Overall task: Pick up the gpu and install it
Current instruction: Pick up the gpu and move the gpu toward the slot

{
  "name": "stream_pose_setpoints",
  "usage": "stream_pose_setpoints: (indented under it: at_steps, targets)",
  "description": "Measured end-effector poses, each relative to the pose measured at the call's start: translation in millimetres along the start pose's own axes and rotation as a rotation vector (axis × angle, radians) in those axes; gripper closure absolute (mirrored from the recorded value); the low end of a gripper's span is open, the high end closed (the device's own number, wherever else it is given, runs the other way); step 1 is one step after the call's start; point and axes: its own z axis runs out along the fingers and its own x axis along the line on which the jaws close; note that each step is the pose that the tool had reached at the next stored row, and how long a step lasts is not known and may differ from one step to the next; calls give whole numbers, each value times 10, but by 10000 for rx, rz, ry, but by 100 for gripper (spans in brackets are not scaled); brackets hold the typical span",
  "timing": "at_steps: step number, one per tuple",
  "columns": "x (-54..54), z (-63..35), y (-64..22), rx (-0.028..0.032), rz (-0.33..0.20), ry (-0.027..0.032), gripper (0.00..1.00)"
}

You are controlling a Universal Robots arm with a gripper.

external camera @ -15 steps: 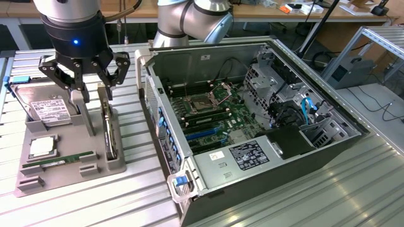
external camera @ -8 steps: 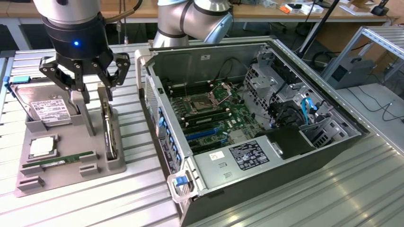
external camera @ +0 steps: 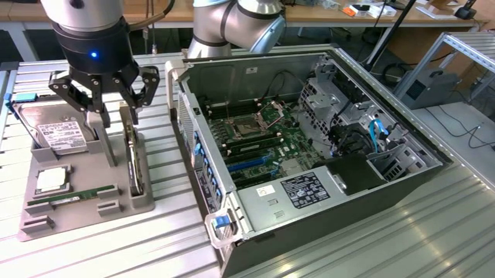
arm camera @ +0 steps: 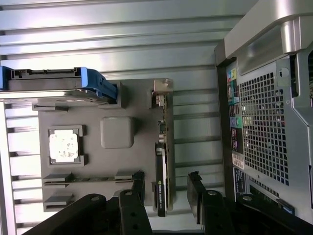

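Now the jaws hang spread above the gpu (arm camera: 161, 161), upright in its grey holder (external camera: 73, 220) on the table (external camera: 162, 246); a skewed descent could clip the card's edge and tip it.

Bright, even light, prob. overhead, glare on metal table (arm camera: 122, 29)

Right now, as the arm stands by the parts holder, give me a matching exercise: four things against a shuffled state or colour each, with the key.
Things:
1. gpu
2. hard drive
3. memory stick
4. gripper

States:
a. green, slotted upright in the holder
b. open, over the gpu
c. standing on edge in the holder
d. white label on its face

Pairs: 1-c, 2-d, 3-a, 4-b
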Motion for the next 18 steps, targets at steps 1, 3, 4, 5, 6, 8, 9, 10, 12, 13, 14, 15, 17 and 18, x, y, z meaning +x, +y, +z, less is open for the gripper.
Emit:
stream_pose_setpoints:
  at_steps: [1, 3, 4, 5, 6, 8, 9, 10, 12, 13, 14, 15, 17, 18]
  targets:
    - [0, 3, 0, 0, 0, 0, 52]
    - [0, 11, 0, 0, 0, 0, 52]
    - [0, 20, -1, -1, 0, -1, 52]
    - [1, 27, -1, -1, 0, 0, 52]
    - [1, 37, -2, 1, 0, -1, 52]
    - [1, 50, -2, 2, 0, 0, 52]
    - [1, 57, -3, 4, 0, -1, 52]
    - [1, 63, -3, 6, -1, -1, 52]
    - [2, 75, -4, 9, 0, -2, 52]
    - [2, 86, -5, 13, 0, -1, 52]
    - [3, 93, -8, 13, 1, -2, 52]
    - [2, 100, -11, 14, 0, -2, 52]
    - [2, 141, -26, 22, 0, -2, 52]
    - [2, 154, -28, 24, 0, -2, 52]
